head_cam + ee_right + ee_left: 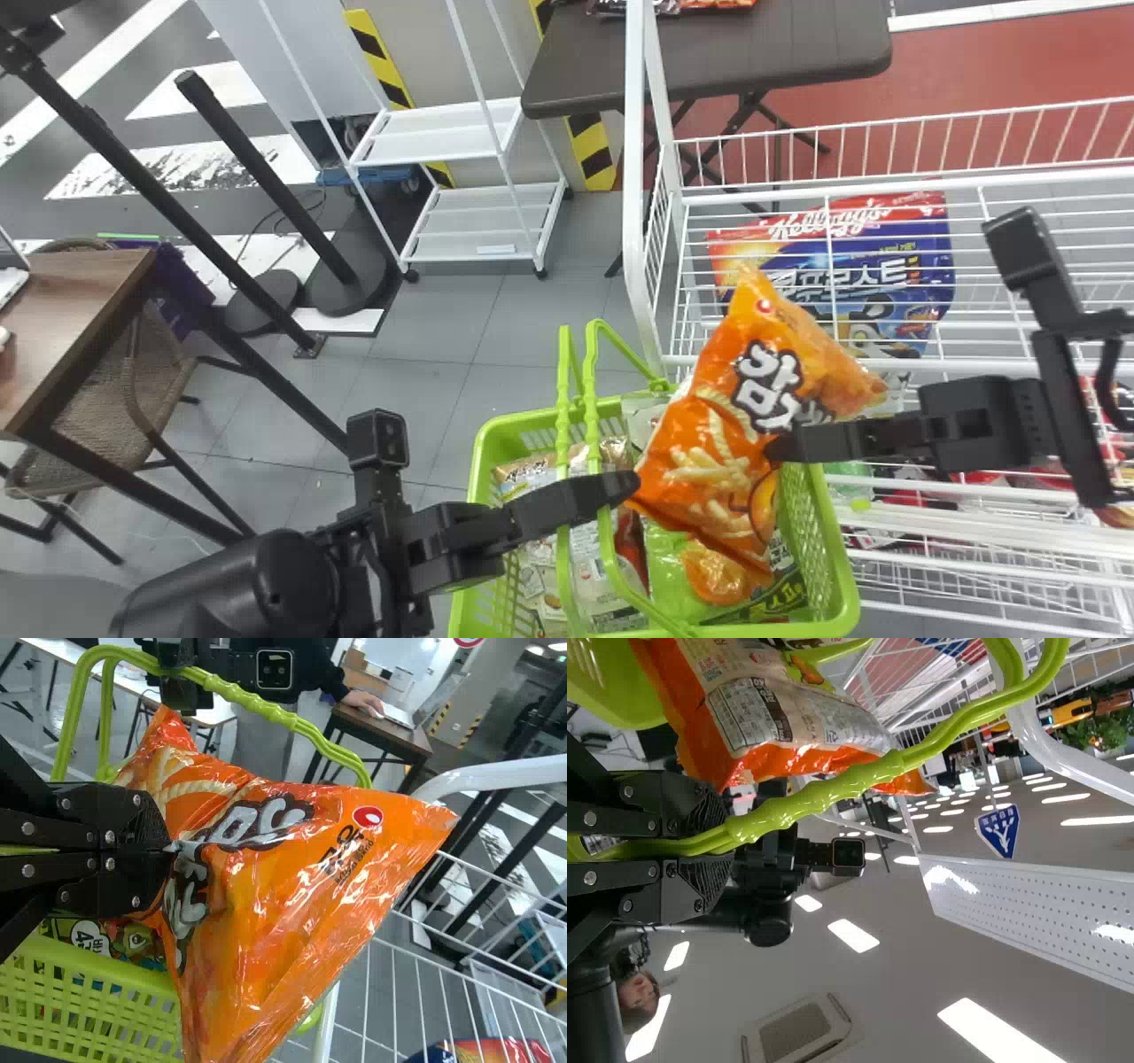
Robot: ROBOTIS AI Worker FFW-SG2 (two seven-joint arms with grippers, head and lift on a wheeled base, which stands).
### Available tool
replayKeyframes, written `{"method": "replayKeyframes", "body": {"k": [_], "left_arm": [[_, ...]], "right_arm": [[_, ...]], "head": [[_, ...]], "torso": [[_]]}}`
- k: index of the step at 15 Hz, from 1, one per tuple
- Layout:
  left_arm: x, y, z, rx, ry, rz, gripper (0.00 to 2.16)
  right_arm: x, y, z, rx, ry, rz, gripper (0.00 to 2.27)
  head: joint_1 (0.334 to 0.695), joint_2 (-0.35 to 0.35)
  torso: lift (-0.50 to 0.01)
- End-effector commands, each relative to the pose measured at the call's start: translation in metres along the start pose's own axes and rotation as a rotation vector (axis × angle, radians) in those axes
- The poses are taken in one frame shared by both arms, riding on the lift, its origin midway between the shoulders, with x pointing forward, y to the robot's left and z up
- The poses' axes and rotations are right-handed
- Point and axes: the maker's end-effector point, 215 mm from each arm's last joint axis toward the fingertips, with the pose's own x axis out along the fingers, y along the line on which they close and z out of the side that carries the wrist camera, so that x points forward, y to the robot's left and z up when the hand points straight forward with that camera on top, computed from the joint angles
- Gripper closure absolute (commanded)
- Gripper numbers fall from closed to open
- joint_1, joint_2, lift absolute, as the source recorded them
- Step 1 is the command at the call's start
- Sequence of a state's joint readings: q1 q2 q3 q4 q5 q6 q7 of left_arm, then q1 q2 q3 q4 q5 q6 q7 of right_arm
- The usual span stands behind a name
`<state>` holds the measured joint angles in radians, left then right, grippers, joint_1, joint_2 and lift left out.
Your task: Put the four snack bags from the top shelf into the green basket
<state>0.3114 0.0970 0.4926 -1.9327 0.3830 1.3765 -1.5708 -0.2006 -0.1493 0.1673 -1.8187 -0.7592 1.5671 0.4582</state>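
Over the right part of the green basket (840,567), my right gripper (784,446) holds an orange snack bag (709,434). In the right wrist view the right gripper (168,849) is shut on the front of the orange bag (266,904). My left gripper (620,487) is at the basket's handles (567,399); in the left wrist view the left gripper (713,846) is shut on the green handles (833,793). A green snack bag (700,567) and other packages (540,558) lie inside the basket. The orange bag's lower end hangs over them.
A white wire rack (974,363) stands to the right, with a blue and red cereal bag (850,266) on it. Its white post (634,177) rises just behind the basket. A dark table (709,53) stands farther back, and a wooden table (71,328) at the left.
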Motion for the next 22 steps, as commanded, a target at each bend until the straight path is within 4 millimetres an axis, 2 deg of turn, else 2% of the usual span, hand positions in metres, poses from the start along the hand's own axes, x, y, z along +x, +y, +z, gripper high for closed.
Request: {"method": "replayKeyframes", "body": {"k": [1, 5, 8, 10, 11, 12, 13, 14, 18, 21, 22], "left_arm": [[0.007, -0.004, -0.004, 0.0, 0.015, -0.022, 2.15], [0.017, -0.005, -0.009, -0.006, 0.035, -0.04, 2.15], [0.023, -0.007, -0.013, -0.005, 0.053, -0.049, 2.15], [0.024, -0.007, -0.013, -0.004, 0.054, -0.051, 2.15], [0.024, -0.008, -0.012, -0.002, 0.055, -0.05, 2.15], [0.024, -0.008, -0.011, 0.0, 0.056, -0.05, 2.15], [0.024, -0.008, -0.011, 0.001, 0.056, -0.05, 2.15], [0.024, -0.008, -0.01, 0.002, 0.056, -0.05, 2.15], [0.023, -0.007, -0.009, 0.003, 0.056, -0.047, 2.15], [0.021, -0.007, -0.007, 0.006, 0.052, -0.044, 2.15], [0.02, -0.007, -0.006, 0.005, 0.05, -0.043, 2.15]], "right_arm": [[0.018, 0.011, -0.005, -0.017, 0.064, 0.022, 2.25], [0.044, 0.031, -0.006, -0.031, 0.136, 0.07, 2.25], [0.049, 0.045, 0.001, 0.006, 0.132, 0.14, 2.25], [0.049, 0.042, 0.004, 0.003, 0.129, 0.126, 2.24], [0.049, 0.039, 0.006, 0.011, 0.133, 0.121, 2.0], [0.048, 0.036, 0.007, 0.018, 0.133, 0.116, 1.35], [0.048, 0.036, 0.009, 0.017, 0.131, 0.119, 0.08], [0.046, 0.038, 0.011, 0.02, 0.125, 0.128, 0.0], [0.028, 0.048, 0.023, 0.057, 0.066, 0.211, 0.06], [-0.006, 0.055, 0.047, 0.046, -0.044, 0.253, 0.06], [-0.024, 0.053, 0.052, 0.031, -0.09, 0.245, 0.06]], "head": [[0.695, 0.35], [0.695, 0.35], [0.695, 0.35], [0.695, 0.35], [0.695, 0.35], [0.695, 0.35], [0.695, 0.35], [0.695, 0.35], [0.695, 0.35], [0.695, 0.35], [0.695, 0.35]], "torso": [[0.0], [0.0], [0.0], [0.0], [0.0], [0.0], [0.0], [0.0], [0.0], [0.0], [0.0]]}}
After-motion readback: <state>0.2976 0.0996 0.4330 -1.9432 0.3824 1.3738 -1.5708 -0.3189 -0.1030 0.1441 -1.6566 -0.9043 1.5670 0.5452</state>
